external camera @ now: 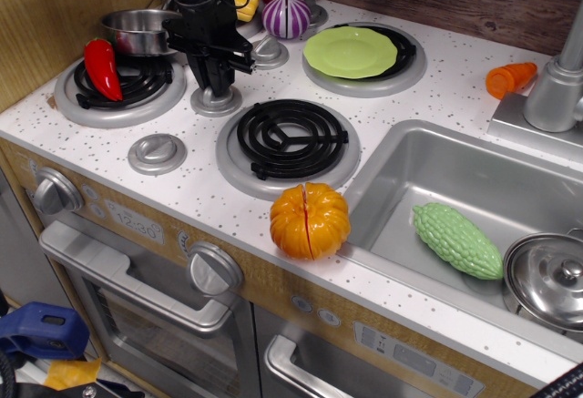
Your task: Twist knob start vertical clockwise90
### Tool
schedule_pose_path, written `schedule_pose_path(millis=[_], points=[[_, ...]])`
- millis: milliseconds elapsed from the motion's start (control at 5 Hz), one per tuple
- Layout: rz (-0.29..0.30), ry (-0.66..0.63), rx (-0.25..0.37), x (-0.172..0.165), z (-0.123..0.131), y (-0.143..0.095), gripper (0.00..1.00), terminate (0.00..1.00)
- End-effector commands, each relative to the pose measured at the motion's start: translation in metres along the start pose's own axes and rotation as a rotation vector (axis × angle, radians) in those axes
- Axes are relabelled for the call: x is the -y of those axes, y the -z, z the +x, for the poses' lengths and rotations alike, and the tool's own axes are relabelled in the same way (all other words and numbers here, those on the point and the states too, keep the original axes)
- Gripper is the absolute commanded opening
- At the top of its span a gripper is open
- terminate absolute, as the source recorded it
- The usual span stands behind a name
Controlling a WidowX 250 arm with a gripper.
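Note:
The knob (216, 103) is a small silver-grey knob with a flared disc base, set on the white counter between the left burner and the front middle burner. My black gripper (215, 86) comes straight down on it from above. The fingers stand close together on the knob's top, so its ridge is hidden and only the base shows. The gripper looks shut on the knob.
A similar knob (269, 51) sits behind, and a flat disc knob (157, 153) in front left. Around them are a red pepper (102, 66) on the left burner, a steel pot (137, 30), a purple onion (286, 15), a green plate (351, 51) and an orange pumpkin (310, 220). The sink (428, 170) is at right.

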State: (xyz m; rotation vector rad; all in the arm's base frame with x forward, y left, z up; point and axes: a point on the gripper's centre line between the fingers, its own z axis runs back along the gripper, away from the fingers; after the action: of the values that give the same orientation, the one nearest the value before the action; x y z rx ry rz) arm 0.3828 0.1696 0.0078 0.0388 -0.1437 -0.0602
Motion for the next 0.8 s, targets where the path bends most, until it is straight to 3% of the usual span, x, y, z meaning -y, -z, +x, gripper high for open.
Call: schedule_pose_path(millis=[0,200,400,600], points=[[0.038,0.320,-0.069,-0.002,-0.015,0.008,0.00,0.00],[0.071,0.553,-0.031,0.000,-0.024,0.011,0.00,0.00],[0.098,0.794,-0.031,-0.008,-0.039,0.010,0.00,0.00],[0.019,1.023,-0.043,-0.026,-0.050,0.010,0.00,0.00]])
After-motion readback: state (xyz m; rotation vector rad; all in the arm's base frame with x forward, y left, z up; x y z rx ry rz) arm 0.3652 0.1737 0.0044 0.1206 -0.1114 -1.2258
